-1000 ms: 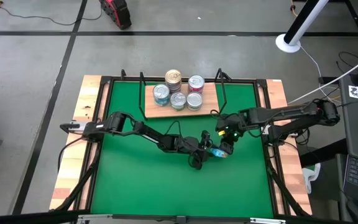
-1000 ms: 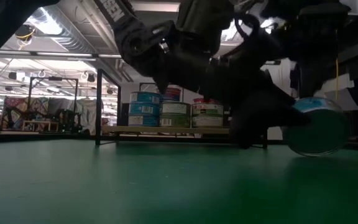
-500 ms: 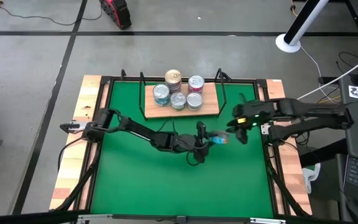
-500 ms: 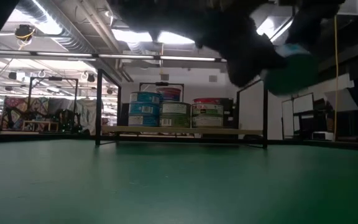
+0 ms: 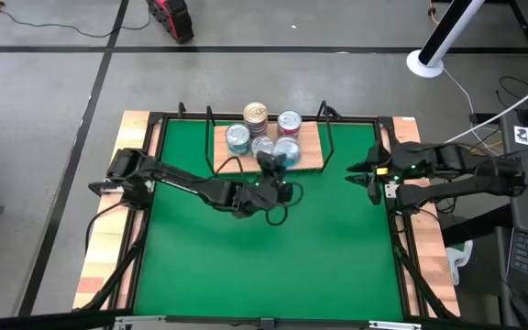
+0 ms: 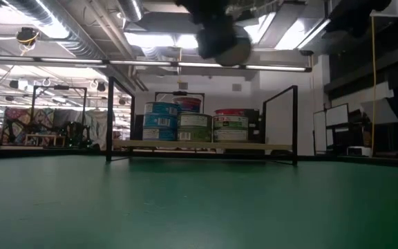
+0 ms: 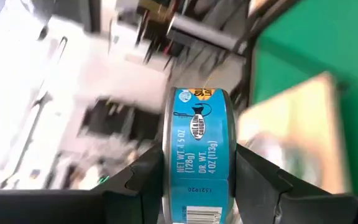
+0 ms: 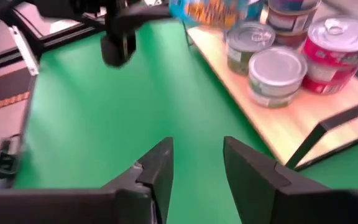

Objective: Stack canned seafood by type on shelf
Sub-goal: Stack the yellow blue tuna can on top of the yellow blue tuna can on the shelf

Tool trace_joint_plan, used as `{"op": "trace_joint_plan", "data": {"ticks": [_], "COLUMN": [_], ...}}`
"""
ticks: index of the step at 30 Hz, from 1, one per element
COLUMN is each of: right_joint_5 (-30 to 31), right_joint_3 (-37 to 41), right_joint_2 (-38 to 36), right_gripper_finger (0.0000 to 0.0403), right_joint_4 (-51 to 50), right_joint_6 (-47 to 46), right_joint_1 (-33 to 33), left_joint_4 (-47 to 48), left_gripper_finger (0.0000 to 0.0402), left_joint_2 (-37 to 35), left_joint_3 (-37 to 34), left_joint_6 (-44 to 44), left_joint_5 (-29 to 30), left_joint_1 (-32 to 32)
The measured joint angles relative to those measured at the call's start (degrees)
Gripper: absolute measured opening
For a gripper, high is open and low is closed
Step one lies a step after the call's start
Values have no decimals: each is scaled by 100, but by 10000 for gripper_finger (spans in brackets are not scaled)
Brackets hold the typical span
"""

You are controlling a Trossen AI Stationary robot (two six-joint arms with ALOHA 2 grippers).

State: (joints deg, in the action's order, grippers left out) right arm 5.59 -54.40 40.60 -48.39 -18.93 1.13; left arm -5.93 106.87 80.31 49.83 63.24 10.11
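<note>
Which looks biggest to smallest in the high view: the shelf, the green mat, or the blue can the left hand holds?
green mat; shelf; blue can. The can hangs nearer the camera yet is plainly smallest.

The mat (image 5: 246, 257) lay bare in front of the shelf (image 5: 312, 160), but 5 stacks of tins (image 5: 262, 147) crowded its board, wire posts (image 6: 109, 117) flanked it, and the left gripper (image 5: 271, 163) with a blue tin (image 7: 196, 162) blocked its front edge.
</note>
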Motion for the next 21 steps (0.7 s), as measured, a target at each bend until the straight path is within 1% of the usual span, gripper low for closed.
{"op": "trace_joint_plan", "data": {"ticks": [4,6,12,16,19,21], "right_joint_5": [92,91,87,91,89,89], "right_joint_3": [649,1028,2031,2424,2622,2723], "right_joint_2": [-236,-351,-636,-862,-996,-1051], "right_gripper_finger": [140,140,140,140,140,140], "right_joint_4": [786,1285,2501,2818,2893,2910], "right_joint_6": [172,287,426,431,430,408], "right_joint_1": [0,0,0,0,0,0], "left_joint_4": [962,1583,3815,5180,5860,6056], "left_gripper_finger": [158,159,160,161,161,161], "left_joint_2": [-255,-353,-526,-524,-524,-524], "left_joint_3": [0,0,0,0,0,-2], "left_joint_6": [-128,-454,-2441,-3684,-4541,-4869], "left_joint_5": [791,972,1025,946,776,761], "left_joint_1": [-33,-80,-340,-582,-792,-929]}}
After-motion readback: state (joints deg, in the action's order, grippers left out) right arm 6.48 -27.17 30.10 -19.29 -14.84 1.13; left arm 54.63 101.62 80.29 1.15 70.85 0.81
